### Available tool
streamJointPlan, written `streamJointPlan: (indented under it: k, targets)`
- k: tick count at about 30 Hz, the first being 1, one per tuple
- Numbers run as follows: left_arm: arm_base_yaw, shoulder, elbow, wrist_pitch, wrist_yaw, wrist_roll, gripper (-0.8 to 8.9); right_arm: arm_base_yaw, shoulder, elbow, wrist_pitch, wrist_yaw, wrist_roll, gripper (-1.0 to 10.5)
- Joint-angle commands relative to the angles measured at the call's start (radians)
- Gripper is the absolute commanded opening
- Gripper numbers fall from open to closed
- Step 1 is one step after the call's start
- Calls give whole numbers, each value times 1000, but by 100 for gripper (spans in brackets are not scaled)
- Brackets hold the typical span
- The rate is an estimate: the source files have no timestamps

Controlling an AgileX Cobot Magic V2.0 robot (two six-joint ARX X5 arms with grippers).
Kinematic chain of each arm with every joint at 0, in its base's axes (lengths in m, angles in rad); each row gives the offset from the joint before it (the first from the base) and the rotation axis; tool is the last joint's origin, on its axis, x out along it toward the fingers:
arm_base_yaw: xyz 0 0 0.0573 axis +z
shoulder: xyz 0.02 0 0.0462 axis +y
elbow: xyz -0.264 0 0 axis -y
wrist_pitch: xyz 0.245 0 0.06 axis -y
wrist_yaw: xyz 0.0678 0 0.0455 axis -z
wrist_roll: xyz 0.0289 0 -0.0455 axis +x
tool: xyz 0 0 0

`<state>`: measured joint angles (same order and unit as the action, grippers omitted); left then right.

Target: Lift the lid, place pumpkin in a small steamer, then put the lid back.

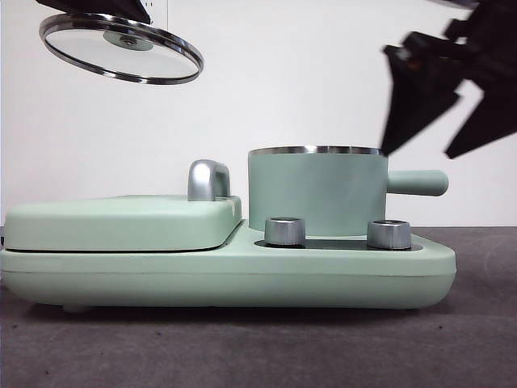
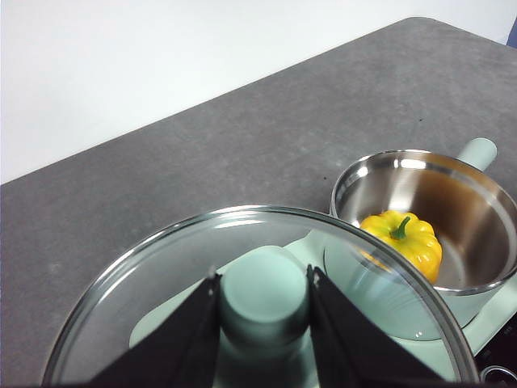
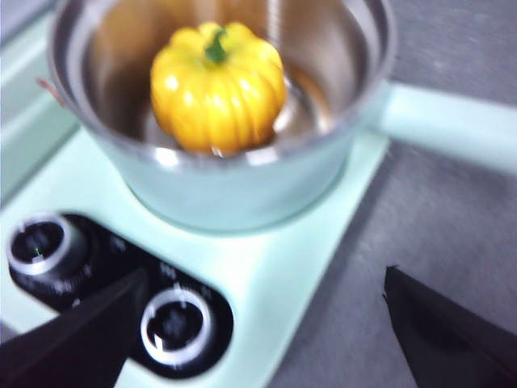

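Note:
The lid (image 1: 121, 50), clear glass with a steel rim, hangs tilted high at the left, well clear of the small steamer (image 1: 315, 192). My left gripper (image 2: 265, 301) is shut on the lid's mint-green knob (image 2: 262, 279); in the front view that gripper (image 1: 113, 10) shows only as a black tip above the glass. The yellow pumpkin (image 3: 218, 85) rests inside the steamer (image 3: 242, 190), stem up, and is also seen through the pot's open top (image 2: 402, 242). My right gripper (image 3: 258, 339) stands open above the pot's handle side (image 1: 420, 149), holding nothing.
The steamer stands on a wide mint-green base unit (image 1: 242, 275) with two steel dials (image 1: 284, 230) (image 1: 388, 234). A flat grill cover (image 1: 121, 222) with a steel handle (image 1: 208, 179) fills the left half. The pot's side handle (image 1: 416, 183) points right.

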<state>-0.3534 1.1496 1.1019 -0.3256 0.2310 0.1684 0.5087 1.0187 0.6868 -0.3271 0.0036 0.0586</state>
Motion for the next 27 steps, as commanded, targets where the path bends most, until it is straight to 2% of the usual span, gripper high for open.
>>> streamJointPlan:
  k: [1,11,17,27]
  targets:
    - [-17,11,15,27,2,2,10,6,-63,-42,11,21,13,453]
    - [-94,77,15,71,2,2,10,6,-277,-119,-20,31,-3,409]
    - [-177,136,15,207,2,-8,10,6,-348,-119,-88,30,-2,409]
    - [-269,276,23,450,0,-84,10,6,-433,-119,-121,30,6,409]
